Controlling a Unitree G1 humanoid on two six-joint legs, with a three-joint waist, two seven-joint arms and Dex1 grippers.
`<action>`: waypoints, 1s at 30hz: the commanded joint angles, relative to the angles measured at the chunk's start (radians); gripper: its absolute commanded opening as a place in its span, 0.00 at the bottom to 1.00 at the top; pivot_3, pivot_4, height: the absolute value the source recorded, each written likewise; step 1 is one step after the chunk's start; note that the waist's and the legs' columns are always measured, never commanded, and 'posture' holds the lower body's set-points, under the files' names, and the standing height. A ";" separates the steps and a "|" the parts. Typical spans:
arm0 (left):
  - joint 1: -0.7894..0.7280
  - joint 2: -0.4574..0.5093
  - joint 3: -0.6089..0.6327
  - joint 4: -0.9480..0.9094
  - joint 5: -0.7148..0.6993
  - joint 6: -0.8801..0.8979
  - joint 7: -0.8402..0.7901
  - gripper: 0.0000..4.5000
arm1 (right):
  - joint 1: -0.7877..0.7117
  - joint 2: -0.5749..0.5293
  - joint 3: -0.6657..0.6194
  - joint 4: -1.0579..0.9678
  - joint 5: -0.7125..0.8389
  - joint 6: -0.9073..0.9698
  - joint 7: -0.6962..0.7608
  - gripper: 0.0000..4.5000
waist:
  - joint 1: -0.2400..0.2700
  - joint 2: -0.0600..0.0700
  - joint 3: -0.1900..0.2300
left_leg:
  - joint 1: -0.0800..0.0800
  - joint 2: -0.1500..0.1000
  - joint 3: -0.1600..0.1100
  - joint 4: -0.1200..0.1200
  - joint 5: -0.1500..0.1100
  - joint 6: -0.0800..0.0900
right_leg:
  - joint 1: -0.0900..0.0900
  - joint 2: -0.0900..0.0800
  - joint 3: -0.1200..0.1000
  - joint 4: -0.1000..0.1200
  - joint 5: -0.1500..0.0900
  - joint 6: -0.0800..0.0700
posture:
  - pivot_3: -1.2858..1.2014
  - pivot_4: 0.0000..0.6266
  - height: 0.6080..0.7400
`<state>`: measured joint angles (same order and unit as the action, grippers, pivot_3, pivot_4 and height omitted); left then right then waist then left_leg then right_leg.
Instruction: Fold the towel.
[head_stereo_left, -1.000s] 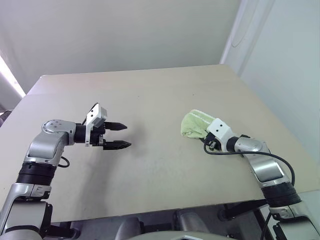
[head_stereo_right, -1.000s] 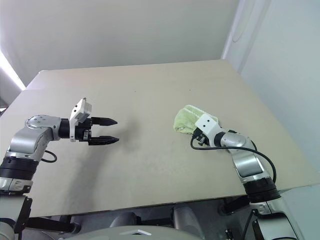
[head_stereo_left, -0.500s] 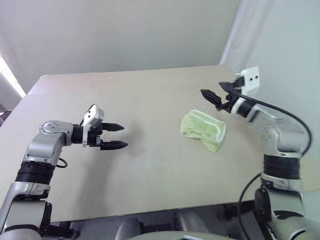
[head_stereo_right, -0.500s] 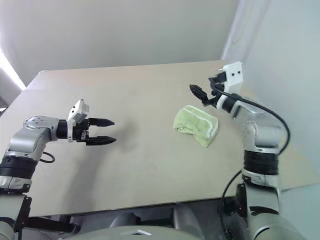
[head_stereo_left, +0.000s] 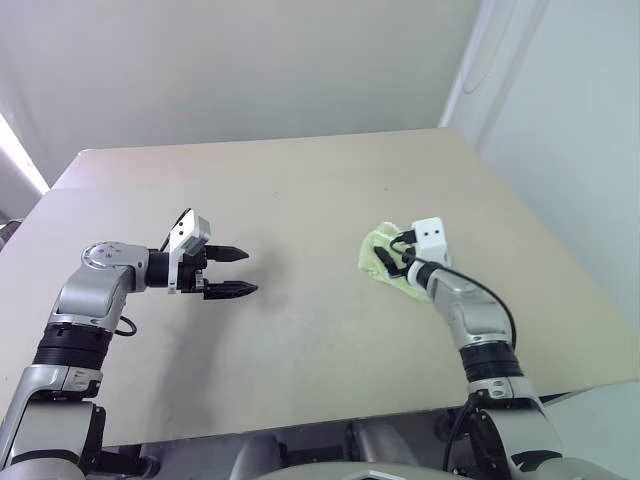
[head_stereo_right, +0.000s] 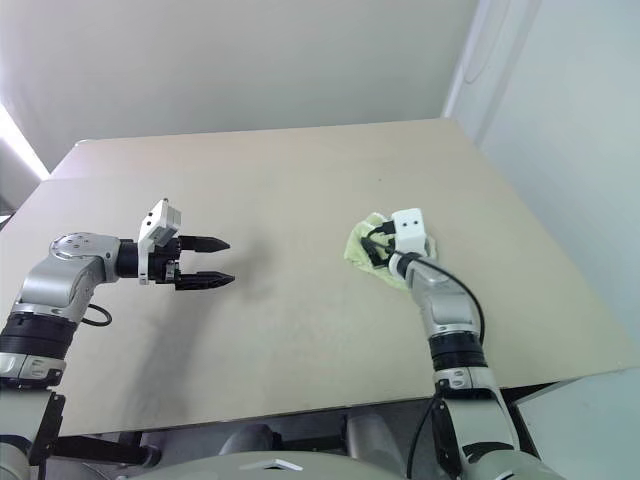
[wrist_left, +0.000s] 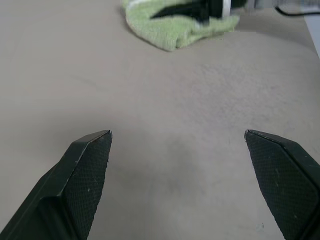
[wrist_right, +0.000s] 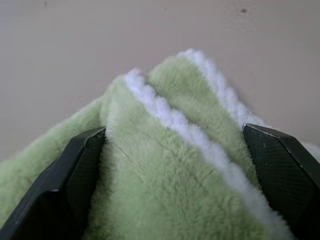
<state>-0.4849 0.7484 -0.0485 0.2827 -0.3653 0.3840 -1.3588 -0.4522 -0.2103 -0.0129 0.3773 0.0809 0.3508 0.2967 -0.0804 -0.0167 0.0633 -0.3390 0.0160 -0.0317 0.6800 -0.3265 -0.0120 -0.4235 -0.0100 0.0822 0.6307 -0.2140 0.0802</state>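
The large beige flat surface carries one thing, a small light lime-green terry cloth towel with thin white edging. The towel lies in a bunched, partly folded heap on the right half of the surface, nearer to the front edge than to the far edge.

Nearest to the front, the right gripper is at the near side of the towel, low over it and pointing away from the robot. In the right wrist view its two black fingers stand wide apart, one on each side of a ridge of the towel, where two layers with white borders lie one over the other. The fingers are right beside the cloth, but they are not pressed together on it, and I cannot tell whether they touch it.

The left gripper is well apart from the towel, to its left, and it hovers above the bare surface. It points sideways toward the towel. Its black fingers are also spread wide and they hold nothing. In the left wrist view, the towel lies far ahead of these fingers, with the right gripper upon it.
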 joint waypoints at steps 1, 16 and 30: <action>-0.024 0.010 0.027 -0.020 -0.010 -0.002 0.003 1.00 | 0.007 -0.001 0.021 0.093 -0.050 -0.044 -0.040 0.98 | -0.004 0.000 0.000 | 0.001 0.000 0.000 0.000 0.000 0.000 | 0.001 0.000 0.000 0.000 0.000 0.000 | 0.52 0.00 0.79; -0.025 0.015 0.037 -0.093 -0.031 0.068 0.041 1.00 | -0.022 -0.248 -0.197 -0.527 0.437 0.342 0.291 0.98 | -0.019 0.002 0.001 | -0.002 0.000 -0.002 -0.002 0.000 0.000 | -0.001 0.000 0.000 0.000 0.001 0.002 | 0.52 0.00 0.79; 0.031 0.068 0.125 -0.152 -0.089 0.158 0.092 1.00 | 0.249 -0.553 -0.035 -0.695 0.505 0.412 0.625 0.98 | 0.005 0.000 0.002 | 0.000 0.000 0.001 -0.001 0.000 0.000 | -0.001 0.000 0.001 -0.001 -0.001 0.000 | 0.52 0.00 0.79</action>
<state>-0.4481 0.7929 0.0307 0.1703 -0.4283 0.5334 -1.2730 -0.1891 -0.7569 -0.0482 -0.2954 0.5916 0.7969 0.9087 -0.0752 -0.0166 0.0652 -0.3394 0.0158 -0.0312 0.6792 -0.3267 -0.0117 -0.4247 -0.0098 0.0828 0.6299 -0.2149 0.0804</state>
